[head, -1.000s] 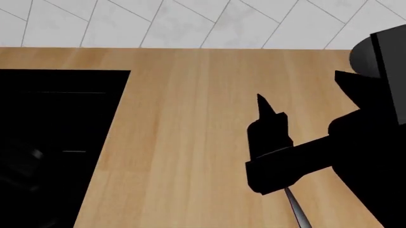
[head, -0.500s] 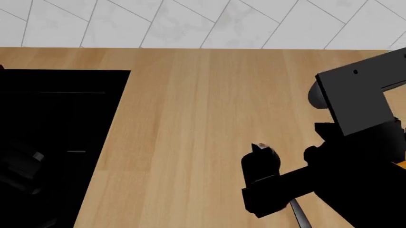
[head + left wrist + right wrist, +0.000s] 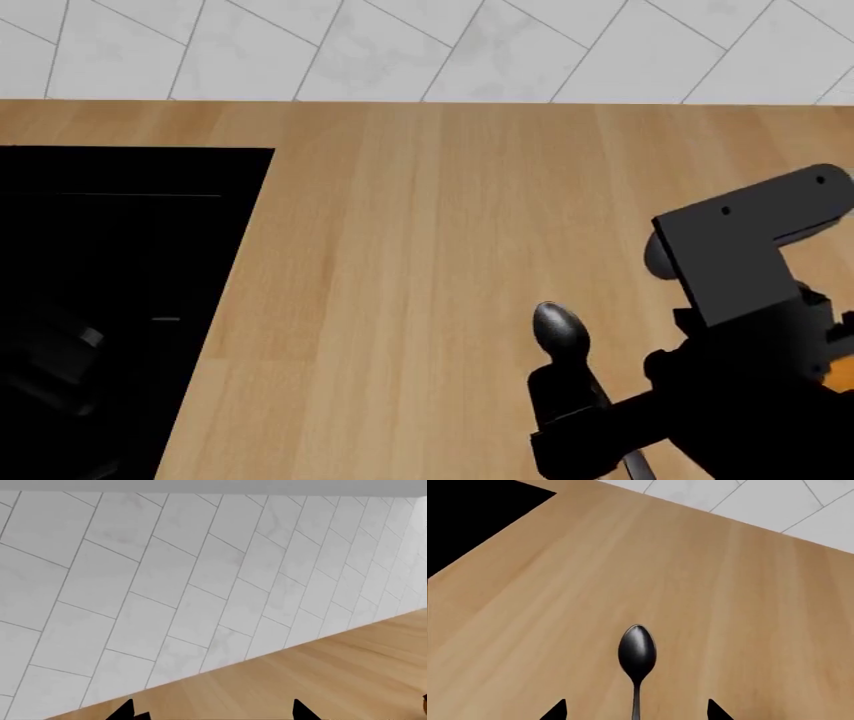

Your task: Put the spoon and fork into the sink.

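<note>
The spoon (image 3: 561, 328) lies on the wooden countertop, its shiny oval bowl pointing toward the wall and its dark handle running back under my right gripper (image 3: 567, 388). In the right wrist view the spoon (image 3: 637, 652) sits just ahead, its handle passing between the two fingertips (image 3: 555, 710), which stand wide apart: the right gripper (image 3: 635, 712) is open and straddles the handle. The black sink (image 3: 120, 300) is recessed at the left. My left gripper (image 3: 213, 712) is open, empty, and faces the tiled wall. The fork is out of view.
The white tiled wall (image 3: 427, 45) rises behind the light wooden countertop (image 3: 400, 250). A corner of the sink (image 3: 474, 515) shows in the right wrist view. My right arm's dark links (image 3: 747, 280) fill the lower right.
My right gripper has drawn back toward the near edge of the counter, uncovering the spoon's bowl, which it hid before. The spoon itself has stayed in place.
</note>
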